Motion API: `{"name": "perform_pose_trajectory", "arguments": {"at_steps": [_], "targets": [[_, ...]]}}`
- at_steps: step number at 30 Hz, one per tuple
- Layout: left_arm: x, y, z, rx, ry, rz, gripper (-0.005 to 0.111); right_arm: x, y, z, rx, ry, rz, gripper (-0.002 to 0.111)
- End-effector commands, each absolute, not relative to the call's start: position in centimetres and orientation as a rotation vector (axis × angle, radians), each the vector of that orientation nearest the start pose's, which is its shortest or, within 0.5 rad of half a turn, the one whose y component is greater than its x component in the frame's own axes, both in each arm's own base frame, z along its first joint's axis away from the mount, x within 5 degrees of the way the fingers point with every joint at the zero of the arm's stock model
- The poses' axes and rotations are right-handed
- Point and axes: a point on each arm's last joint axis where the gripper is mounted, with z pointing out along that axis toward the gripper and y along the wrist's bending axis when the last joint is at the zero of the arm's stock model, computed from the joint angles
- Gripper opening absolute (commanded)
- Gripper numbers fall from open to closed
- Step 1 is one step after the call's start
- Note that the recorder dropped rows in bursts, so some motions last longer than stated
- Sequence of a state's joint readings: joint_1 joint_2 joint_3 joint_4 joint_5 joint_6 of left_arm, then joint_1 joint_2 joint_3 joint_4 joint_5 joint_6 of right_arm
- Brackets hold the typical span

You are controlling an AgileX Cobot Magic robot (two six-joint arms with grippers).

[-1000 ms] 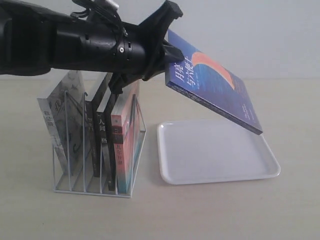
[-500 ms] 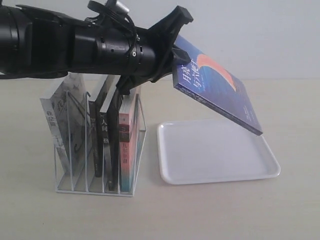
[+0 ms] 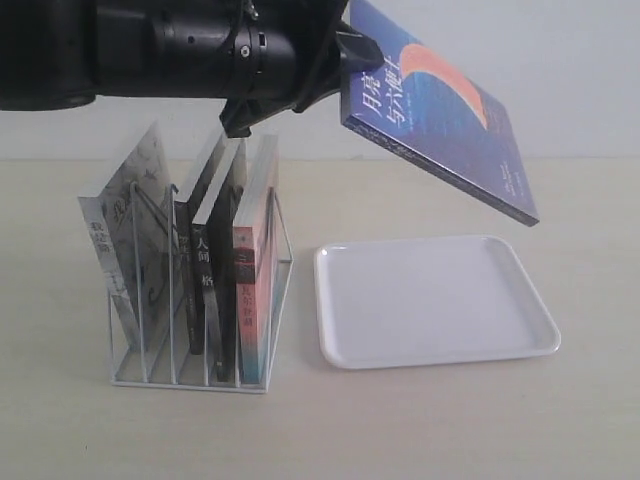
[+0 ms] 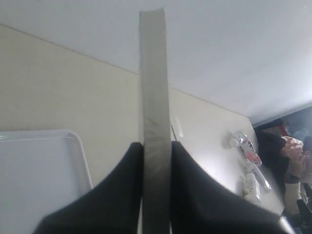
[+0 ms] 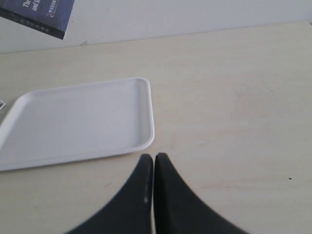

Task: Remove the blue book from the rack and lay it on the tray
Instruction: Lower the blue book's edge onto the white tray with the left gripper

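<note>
Now that the black left gripper (image 3: 348,45), jaws pinched narrowly on one corner of the thin deep-blue paperback book (image 3: 440,110), has risen, the book hangs tilted high above the glossy white rectangular tray (image 3: 430,300), clear of the white wire rack (image 3: 190,378) at left; lowering it flat remains. A second ago its right corner dipped nearer the tray. The right gripper (image 5: 154,163) is closed on nothing.

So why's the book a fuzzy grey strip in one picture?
Left wrist view: the blue book sits edge-on, too close to focus; exterior view: its cover is crisp under soft, even light; right wrist view: the tray shows no harsh glare.
</note>
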State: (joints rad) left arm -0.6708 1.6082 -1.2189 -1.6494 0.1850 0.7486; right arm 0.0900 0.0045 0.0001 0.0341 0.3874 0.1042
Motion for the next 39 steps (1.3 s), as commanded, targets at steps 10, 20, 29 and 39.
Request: {"name": "perform_pose_trajectory", "arguments": {"at_steps": [10, 20, 29, 39], "targets": [[28.3, -27.9, 31.7, -0.074, 2.066, -1.197, 0.004, 5.2, 0.6, 17.9, 0.024, 1.866, 0.160, 0.000], [29.5, -30.4, 30.1, -0.078, 2.103, -1.234, 0.004, 5.2, 0.6, 17.9, 0.024, 1.866, 0.160, 0.000], [30.6, -31.9, 27.3, -0.087, 2.163, -1.216, 0.004, 5.2, 0.6, 17.9, 0.024, 1.866, 0.160, 0.000], [31.7, -32.2, 23.8, -0.152, 2.231, -1.113, 0.004, 5.2, 0.6, 17.9, 0.024, 1.866, 0.160, 0.000]]}}
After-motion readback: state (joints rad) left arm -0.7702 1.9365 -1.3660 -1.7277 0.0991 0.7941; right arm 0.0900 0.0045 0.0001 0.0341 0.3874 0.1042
